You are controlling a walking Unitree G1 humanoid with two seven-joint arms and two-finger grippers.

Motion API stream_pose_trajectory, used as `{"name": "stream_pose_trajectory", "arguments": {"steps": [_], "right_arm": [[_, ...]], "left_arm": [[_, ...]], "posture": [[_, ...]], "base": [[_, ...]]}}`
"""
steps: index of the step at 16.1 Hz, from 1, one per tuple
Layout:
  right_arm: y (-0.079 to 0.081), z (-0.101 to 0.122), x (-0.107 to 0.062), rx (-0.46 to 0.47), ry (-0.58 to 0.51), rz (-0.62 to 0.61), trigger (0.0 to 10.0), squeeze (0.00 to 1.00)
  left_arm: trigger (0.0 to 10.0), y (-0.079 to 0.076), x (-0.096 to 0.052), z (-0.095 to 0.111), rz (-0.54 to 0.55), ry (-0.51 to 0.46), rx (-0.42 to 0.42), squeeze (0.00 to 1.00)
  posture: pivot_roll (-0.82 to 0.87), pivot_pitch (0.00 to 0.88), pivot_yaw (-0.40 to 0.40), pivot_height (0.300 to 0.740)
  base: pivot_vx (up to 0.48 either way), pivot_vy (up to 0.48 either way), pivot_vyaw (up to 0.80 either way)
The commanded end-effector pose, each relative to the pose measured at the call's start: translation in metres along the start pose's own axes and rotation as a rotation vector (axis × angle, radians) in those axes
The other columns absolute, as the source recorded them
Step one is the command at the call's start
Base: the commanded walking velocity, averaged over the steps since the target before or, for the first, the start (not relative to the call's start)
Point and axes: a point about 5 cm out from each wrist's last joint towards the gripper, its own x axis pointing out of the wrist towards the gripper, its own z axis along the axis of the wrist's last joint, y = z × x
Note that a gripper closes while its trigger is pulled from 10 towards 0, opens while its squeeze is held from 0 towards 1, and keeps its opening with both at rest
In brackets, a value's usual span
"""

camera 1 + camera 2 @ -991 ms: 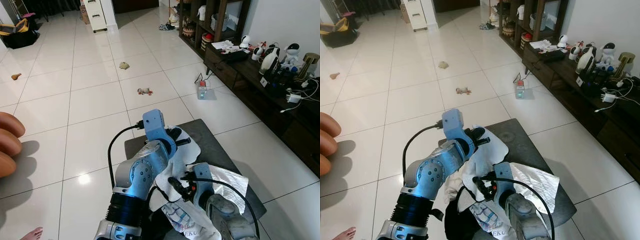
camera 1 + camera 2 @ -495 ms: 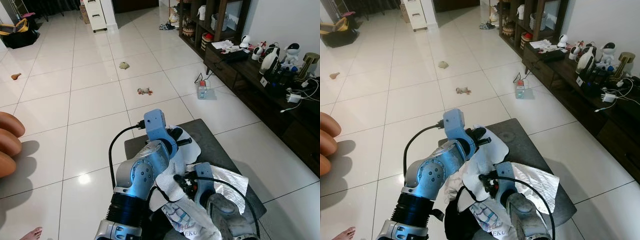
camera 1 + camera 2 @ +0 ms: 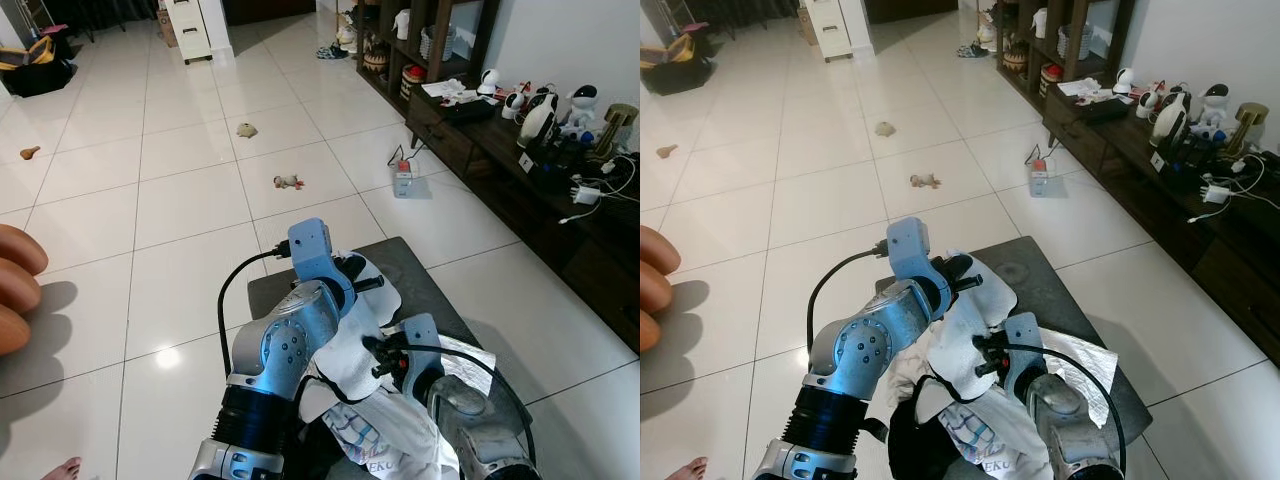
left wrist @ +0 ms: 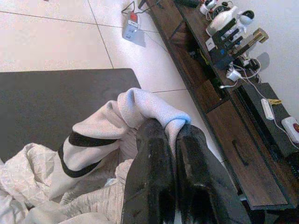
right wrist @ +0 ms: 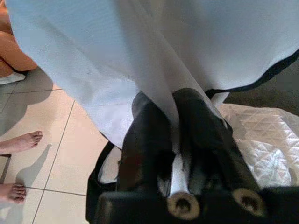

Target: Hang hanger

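Both arms are up over the dark grey ottoman and both are into the same white garment. The left gripper has its two black fingers pressed together on a folded edge of the cloth, the part with the black trim, and the right gripper pinches another fold of the same fabric, with only the pale cloth caught between its fingers. Where the hanger is, I cannot tell; no hook or bar shows clearly, and the cloth covers whatever it sits on.

The risk is plain from where I stand: thin, smooth fabric in a two-finger pinch can slide out once the arms pull apart or lift, and if the hanger is only resting inside the garment it could drop through onto the pile. The loose drape could also snag on the right arm's black cable.

Textures now: the garment is soft and limp, a light knit with a dark border, while beneath it lies a quilted white cloth, stiffer, with stitched diamonds. The ottoman top is flat and matte, the floor tiles glossy. A person's bare foot stands on the tiles just beside the robot
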Motion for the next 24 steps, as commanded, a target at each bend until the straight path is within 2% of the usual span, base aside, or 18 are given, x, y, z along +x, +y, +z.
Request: {"name": "stream_pose_trajectory", "arguments": {"steps": [1,6,11,12,13,17,18,19,20,21,24], "right_arm": [[0.002,0.003,-0.002,0.0,-0.01,0.025,0.0,0.0],[0.008,0.008,-0.006,-0.007,-0.013,0.108,0.0,0.0],[0.008,0.01,-0.012,-0.017,-0.002,0.151,0.0,0.0],[0.007,0.012,-0.014,-0.016,-0.001,0.157,0.0,0.0],[0.006,0.012,-0.015,-0.017,0.001,0.161,0.0,0.0],[0.005,0.015,-0.021,-0.02,0.01,0.205,0.0,0.0],[0.006,0.016,-0.021,-0.02,0.01,0.211,0.0,0.0],[0.006,0.017,-0.022,-0.018,0.01,0.224,0.0,0.0],[0.007,0.017,-0.023,-0.015,0.009,0.227,0.0,0.0],[0.008,0.023,-0.024,0.013,-0.011,0.242,0.0,0.0],[0.008,0.035,-0.029,0.033,-0.043,0.287,0.0,0.0]], "left_arm": [[10.0,-0.046,-0.002,0.002,-0.133,-0.007,-0.061,0.0],[10.0,-0.039,-0.003,0.002,-0.119,-0.007,-0.048,0.0],[10.0,-0.02,-0.006,0.003,-0.092,0.001,0.007,0.0],[10.0,-0.012,-0.008,0.004,-0.085,0.006,0.034,1.0],[10.0,-0.006,-0.009,0.004,-0.083,0.012,0.05,1.0],[10.0,0.046,-0.026,0.003,-0.05,0.093,0.219,1.0],[10.0,0.052,-0.029,0.003,-0.043,0.105,0.245,1.0],[10.0,0.068,-0.036,0.004,-0.008,0.122,0.274,1.0],[10.0,0.071,-0.037,0.004,0.0,0.124,0.276,1.0],[10.0,0.087,-0.046,0.001,0.008,0.146,0.314,1.0],[10.0,0.111,-0.066,-0.016,-0.077,0.223,0.39,1.0]], "posture": [[0.0,0.129,0.058,0.74],[0.0,0.13,0.049,0.74],[0.01,0.134,0.04,0.74],[0.01,0.135,0.038,0.74],[0.01,0.136,0.037,0.74],[0.01,0.138,0.025,0.74],[0.01,0.137,0.023,0.74],[0.02,0.136,0.02,0.74],[0.02,0.136,0.017,0.74],[0.01,0.134,0.011,0.74],[0.01,0.13,0.001,0.74]], "base": [[0.0,0.0,0.0],[0.0,0.0,0.0],[0.0,0.0,0.0],[0.0,0.0,0.0],[0.0,0.0,0.0],[0.0,0.0,0.0],[0.0,0.0,0.0],[0.0,0.0,0.0],[0.0,0.0,0.0],[0.0,0.0,0.0],[0.0,0.0,0.0]]}}
